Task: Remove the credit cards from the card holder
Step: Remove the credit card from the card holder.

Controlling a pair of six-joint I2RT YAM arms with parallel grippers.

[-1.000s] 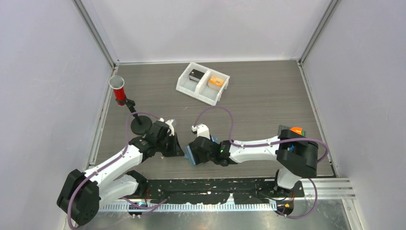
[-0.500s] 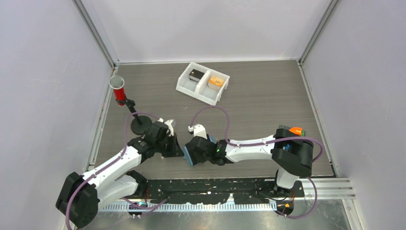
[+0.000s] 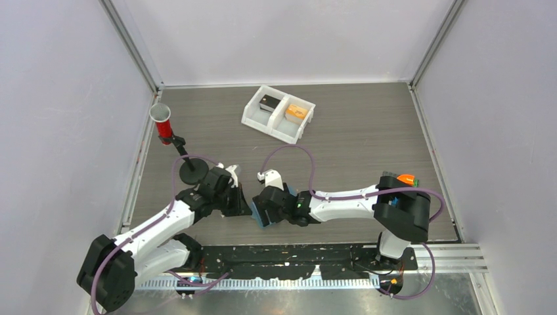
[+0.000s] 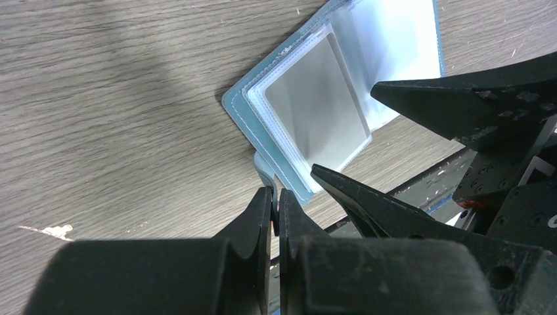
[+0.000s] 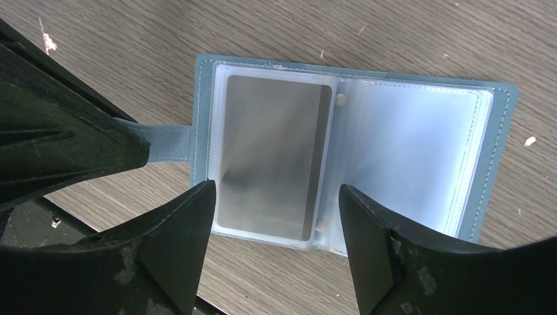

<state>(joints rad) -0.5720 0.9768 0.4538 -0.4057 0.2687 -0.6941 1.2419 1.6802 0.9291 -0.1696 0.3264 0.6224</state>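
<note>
- To do this step well, I should lower my right gripper squarely onto the credit card, pinch only its near edge and draw it out slowly.
- That gripper is wide open and empty, straddling the card in the left sleeve.
- My left gripper is pinched on the strap, pinning the open card holder at the table's near edge.

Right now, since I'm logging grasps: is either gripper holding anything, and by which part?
The left gripper pinches the card holder by its closure strap, at the holder's edge. The right gripper stands open above the holder, holding nothing.
</note>
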